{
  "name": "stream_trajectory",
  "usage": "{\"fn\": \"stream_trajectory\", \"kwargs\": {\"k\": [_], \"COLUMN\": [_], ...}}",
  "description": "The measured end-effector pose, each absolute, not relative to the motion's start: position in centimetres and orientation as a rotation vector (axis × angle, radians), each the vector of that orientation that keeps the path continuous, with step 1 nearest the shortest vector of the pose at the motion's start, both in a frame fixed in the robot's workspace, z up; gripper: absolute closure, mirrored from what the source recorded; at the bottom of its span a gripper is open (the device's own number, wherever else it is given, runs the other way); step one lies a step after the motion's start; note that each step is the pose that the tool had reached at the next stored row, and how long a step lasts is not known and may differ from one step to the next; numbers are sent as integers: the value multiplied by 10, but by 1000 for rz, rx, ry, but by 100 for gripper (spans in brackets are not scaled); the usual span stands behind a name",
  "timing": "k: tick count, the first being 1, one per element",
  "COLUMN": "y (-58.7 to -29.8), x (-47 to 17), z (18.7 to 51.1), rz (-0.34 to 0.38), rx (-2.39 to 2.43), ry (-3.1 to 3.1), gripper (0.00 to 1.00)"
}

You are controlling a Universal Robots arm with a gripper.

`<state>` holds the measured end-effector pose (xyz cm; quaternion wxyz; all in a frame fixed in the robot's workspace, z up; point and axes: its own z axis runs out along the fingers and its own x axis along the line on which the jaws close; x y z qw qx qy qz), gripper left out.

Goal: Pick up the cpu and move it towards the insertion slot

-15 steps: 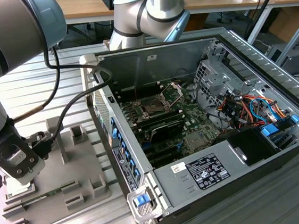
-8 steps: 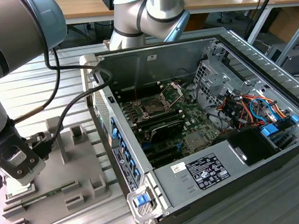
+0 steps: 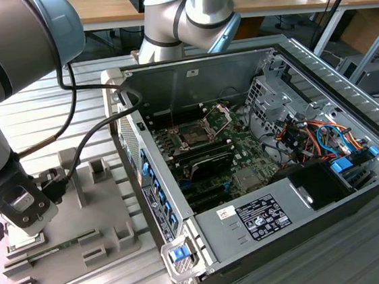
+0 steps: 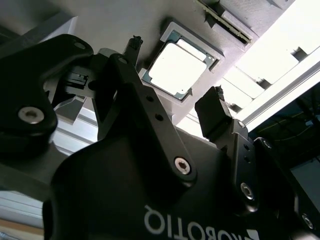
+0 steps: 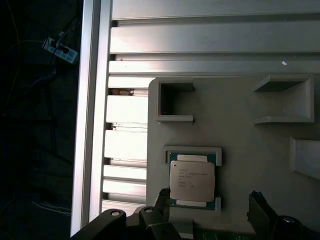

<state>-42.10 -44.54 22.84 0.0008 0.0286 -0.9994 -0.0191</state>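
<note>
Cpu [image 5: 192,181] is seated in the square recess of the grey tray [image 5: 240,130]; the gripper [image 5: 209,196] is held just above it, fingers spread to either side.

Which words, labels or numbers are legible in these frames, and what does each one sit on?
Only one word can be quoted with confidence.
cpu: several faint printed lines on its metal top, too small to read.
White label inside the computer case: print and symbols, too small to read.
Gripper body: white lettering in the second wrist view, upside down, reading "ROBOTIQ".
</note>
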Motion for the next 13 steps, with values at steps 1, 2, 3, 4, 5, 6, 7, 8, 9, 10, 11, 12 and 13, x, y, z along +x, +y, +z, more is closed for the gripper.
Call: {"fn": "stream_trajectory", "kwargs": {"k": [1,2,3,4,5,6,7,8,9,10,11,12,13], "y": [-445,-445,-445,-445,-445,-445,-445,-445,-445,-445,-445,-445,-445], "x": [-421,-421,-421,-421,-421,-421,-421,-421,-421,-421,-421,-421,-421], "z": [228,228,228,227,227,227,226,226,226,225,225,225,224], "rz": [-60,-60,-60,-60,-60,-60,-60,-60,-60,-60,-60,-60,-60], "rx": [90,90,90,90,90,90,90,90,90,90,90,90,90], "ry": [-3138,-3138,-3138,-3138,-3138,-3138,-3138,-3138,-3138,-3138,-3138,-3138,-3138], "gripper": [28,28,28,28,28,28,28,28,28,28,28,28,28]}}
